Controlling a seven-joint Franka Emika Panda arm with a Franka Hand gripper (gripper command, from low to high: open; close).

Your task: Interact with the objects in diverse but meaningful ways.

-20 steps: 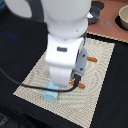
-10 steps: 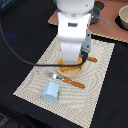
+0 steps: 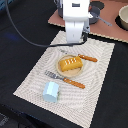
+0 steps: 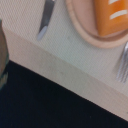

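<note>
Hand state is something I cannot tell: the white arm is hanging over the far edge of the woven placemat, and its body is hiding the fingers in the exterior view, while the wrist view is showing none of them.

On the placemat a round tan plate is sitting near the middle, and the yellow-orange bread loaf is lying on it, its top scored with pale slashes. In the wrist view the same loaf is showing as a bright orange block with white marks, resting inside the plate's rim.

An orange-handled fork is lying just beside the plate on the near side, and an orange-handled knife is lying on the far side. The pale blue house-shaped carton is standing near the placemat's near edge, well apart from the loaf. Any printing on it is too blurred to read.

The placemat is resting on a dark worktop.
</note>
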